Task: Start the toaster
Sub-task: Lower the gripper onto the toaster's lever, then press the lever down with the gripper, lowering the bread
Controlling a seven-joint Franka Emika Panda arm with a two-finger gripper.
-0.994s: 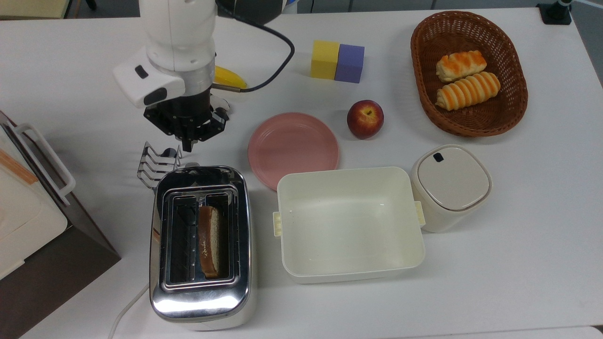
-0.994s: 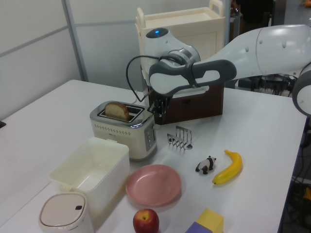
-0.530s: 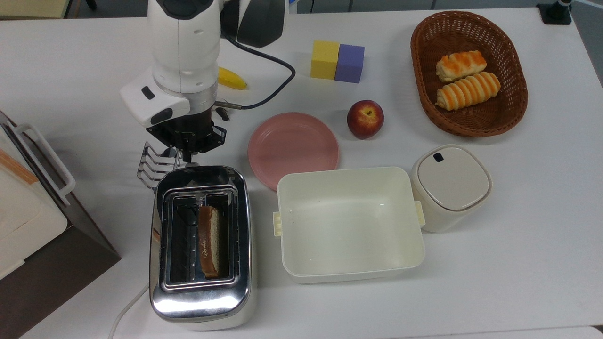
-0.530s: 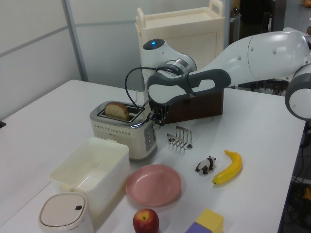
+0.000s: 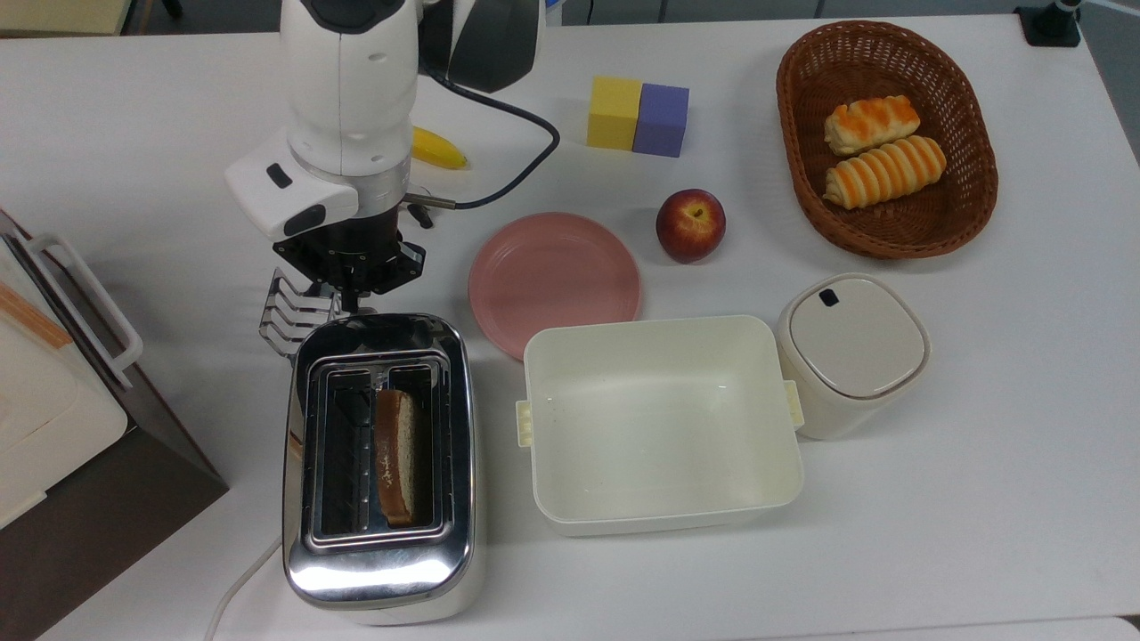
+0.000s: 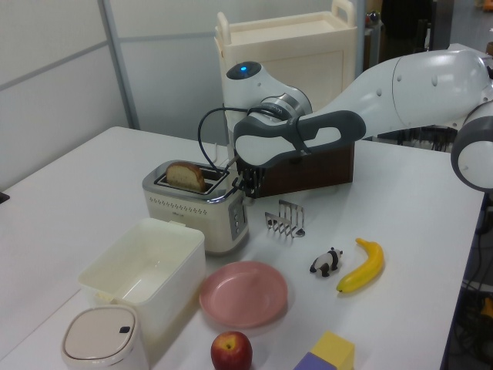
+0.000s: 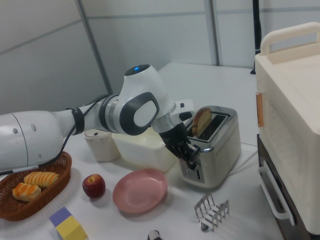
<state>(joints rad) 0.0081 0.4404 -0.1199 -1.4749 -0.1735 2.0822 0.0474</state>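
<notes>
Gripper (image 5: pixel 350 289) hung tip-down at the control end of the toaster (image 5: pixel 378 463), close over that end's upper edge; its fingers were closed, and nothing appeared to be held. Below and just ahead of it, the toaster stood with a bread slice (image 5: pixel 395 456) riding high in one slot, which I took to mean the lever had not yet been pressed down. A wire toast rack (image 5: pixel 298 307) sat just beside the gripper on the table (image 5: pixel 980 445), and the pink plate (image 5: pixel 554 280) lay near on its other side. The likely risk, as I judged it, was a misaligned descent: if the tip came down on the chrome shoulder instead of the lever, it could skid off or shove the toaster toward the cream tub (image 5: pixel 661 423). A drift sideways might also clip the rack and knock it over.
</notes>
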